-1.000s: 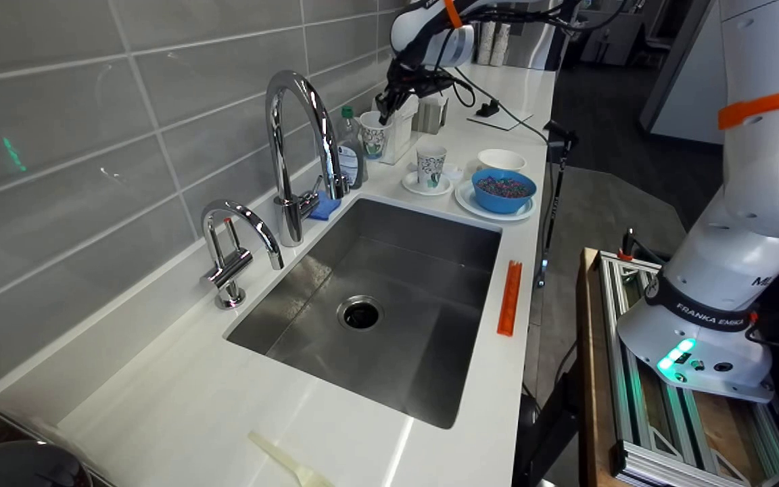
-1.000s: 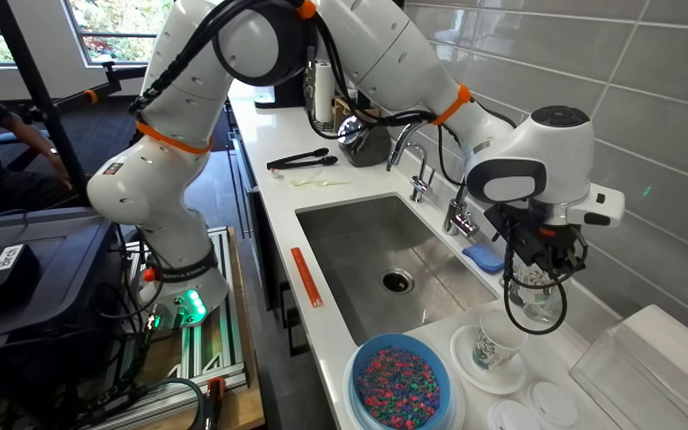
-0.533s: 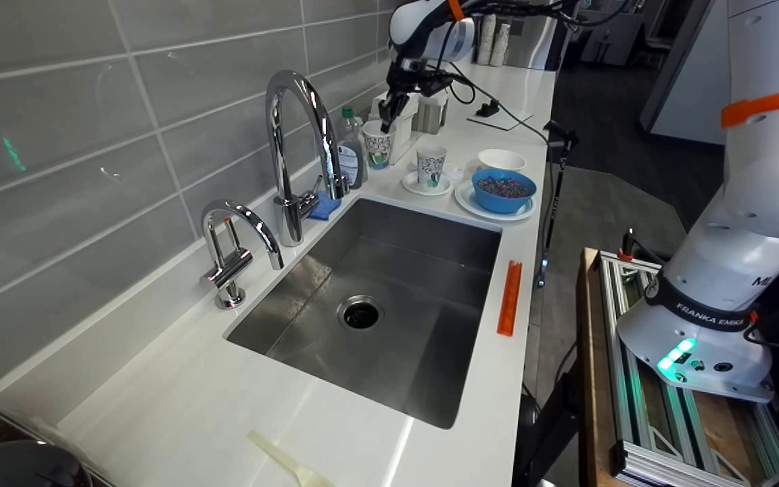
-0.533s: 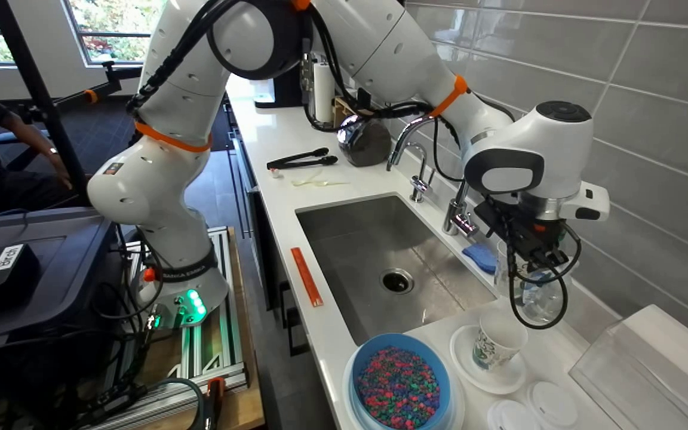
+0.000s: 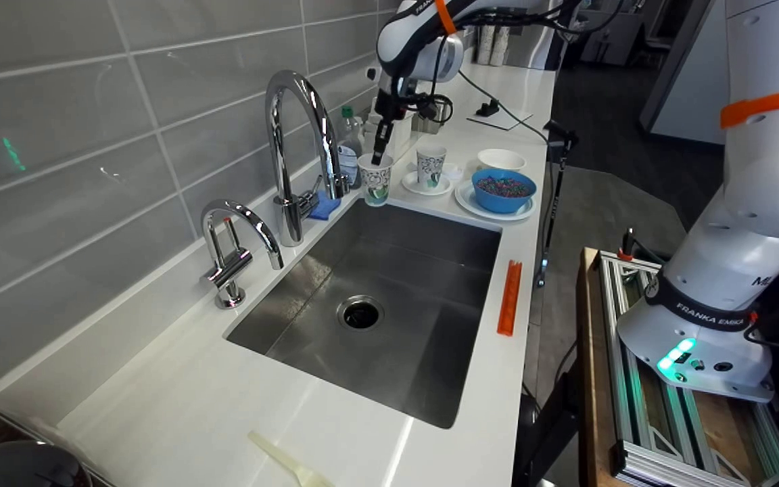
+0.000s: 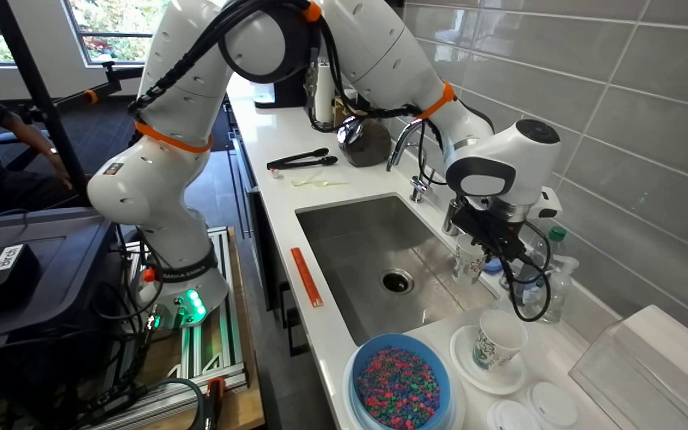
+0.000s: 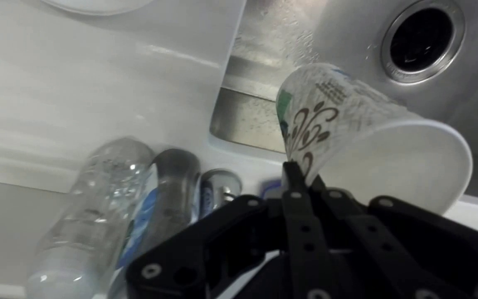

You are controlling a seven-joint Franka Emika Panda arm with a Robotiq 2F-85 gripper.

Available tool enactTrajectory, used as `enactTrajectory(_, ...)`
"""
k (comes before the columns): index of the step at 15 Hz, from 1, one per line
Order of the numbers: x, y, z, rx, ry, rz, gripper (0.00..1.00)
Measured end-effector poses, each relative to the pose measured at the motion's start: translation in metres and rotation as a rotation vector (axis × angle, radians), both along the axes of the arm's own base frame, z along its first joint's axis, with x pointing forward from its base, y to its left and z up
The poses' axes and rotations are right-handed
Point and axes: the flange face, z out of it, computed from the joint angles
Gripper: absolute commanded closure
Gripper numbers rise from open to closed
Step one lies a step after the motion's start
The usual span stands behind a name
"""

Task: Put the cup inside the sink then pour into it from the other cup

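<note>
Paper cup (image 7: 340, 110), wall pinched in claw (image 7: 305, 172), cd tip/fold when set in sink (image 7: 347, 37) below it b/c grip's 1-sided.

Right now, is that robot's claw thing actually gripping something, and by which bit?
Yes. The gripper holds a patterned cup, pinched by its side wall at the rim. The other cup, standing on a white plate, isn't held.

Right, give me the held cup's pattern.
The held cup shows brown leafy swirls and a green patch on white, best in the wrist view.
</note>
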Motion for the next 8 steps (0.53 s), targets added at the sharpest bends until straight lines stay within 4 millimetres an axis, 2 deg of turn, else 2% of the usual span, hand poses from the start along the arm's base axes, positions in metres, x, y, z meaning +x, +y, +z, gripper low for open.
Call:
enactTrajectory(4, -0.004, 0.026, -0.043, 0.031, 0.055, 0.097, 0.97)
enactTrajectory(6, -0.004, 0.030, -0.052, 0.037, 0.067, 0.105, 0.97)
enactTrajectory(8, -0.004, 0.029, -0.052, 0.036, 0.066, 0.106, 0.97)
